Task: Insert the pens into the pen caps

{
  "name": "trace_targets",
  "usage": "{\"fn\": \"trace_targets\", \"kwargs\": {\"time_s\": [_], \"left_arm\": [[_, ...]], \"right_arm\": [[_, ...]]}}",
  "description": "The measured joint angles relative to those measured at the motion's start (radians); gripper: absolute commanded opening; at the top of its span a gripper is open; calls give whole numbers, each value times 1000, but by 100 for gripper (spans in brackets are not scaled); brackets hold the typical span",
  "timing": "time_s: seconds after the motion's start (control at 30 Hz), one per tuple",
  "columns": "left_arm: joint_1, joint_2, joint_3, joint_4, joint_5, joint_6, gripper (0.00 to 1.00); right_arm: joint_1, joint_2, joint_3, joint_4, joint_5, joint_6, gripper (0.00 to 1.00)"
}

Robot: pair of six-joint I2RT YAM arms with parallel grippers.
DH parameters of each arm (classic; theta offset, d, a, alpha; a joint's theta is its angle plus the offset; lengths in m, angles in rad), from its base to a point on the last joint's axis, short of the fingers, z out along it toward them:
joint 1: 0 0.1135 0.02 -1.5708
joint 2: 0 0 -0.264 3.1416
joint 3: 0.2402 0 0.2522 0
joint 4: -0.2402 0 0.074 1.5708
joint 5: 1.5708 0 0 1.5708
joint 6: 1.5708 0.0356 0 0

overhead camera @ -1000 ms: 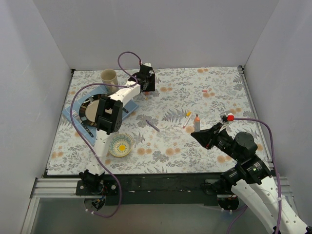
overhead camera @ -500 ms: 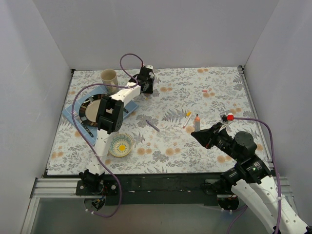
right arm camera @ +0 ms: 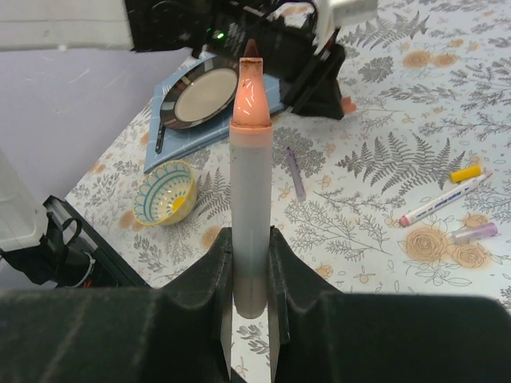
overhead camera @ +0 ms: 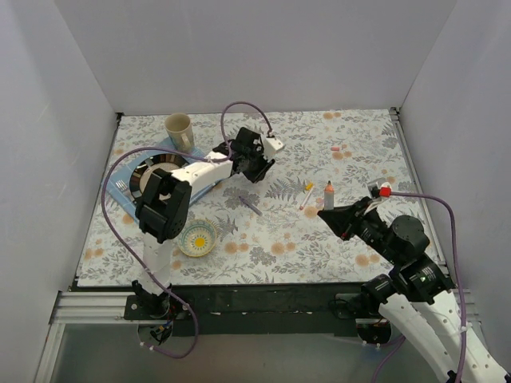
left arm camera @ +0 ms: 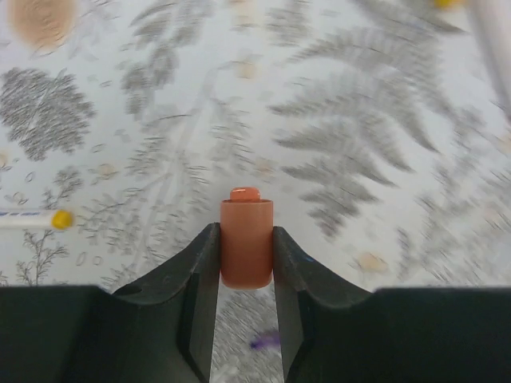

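1. The left claw (left arm camera: 246,231) is clamped on the orange cap (left arm camera: 246,255). It pinches the cap by its sides, low in the middle of the left wrist view and clear of the floral surface (left arm camera: 359,120).
2. The right claw (right arm camera: 251,239) is clamped on the lower barrel of the orange pen (right arm camera: 251,152). The pen stands upright in the centre of that view, with its bare tip uppermost.
3. The step in hand looks like mating cap and pen in mid-air. In the top view the two are still well apart, with the cap at upper centre and the pen right of centre.
4. To do it well, turn the cap's open mouth toward the tip first; I cannot tell here which end is open. Then line up the two axes before closing the gap, and push straight along the barrel.
5. The pen is held far from its tip, so a skewed push could lever it in the jaws. Keep the push gentle and centred.
6. A purple pen (overhead camera: 251,205) and a yellow-tipped pen (overhead camera: 306,194) lie loose mid-frame, below the likely meeting point.
7. A second ago the left arm reached toward the top of the frame beside the plate (overhead camera: 142,174), with its claw down at the surface. Now it has swung right toward the centre.
8. The right arm has carried its pen slightly rightward and upward in the frame.
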Motion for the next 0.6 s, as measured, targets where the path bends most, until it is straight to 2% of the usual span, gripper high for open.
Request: {"fn": "trace_targets", "kwargs": {"time_s": [0.23, 0.37, 0.47, 0.6], "left_arm": [[-141, -420, -370, 3, 217, 364, 0], [-175, -612, -523, 3, 298, 478, 0], [-241, -677, -618, 13, 303, 529, 0], [-324, -679, -745, 35, 295, 562, 0]], "right_arm": [[0, -48, 5, -42, 37, -23, 1], [0, -82, 8, -60, 53, -22, 1], [0, -112, 8, -69, 59, -14, 1], [0, -124, 8, -78, 58, 3, 1]]}}
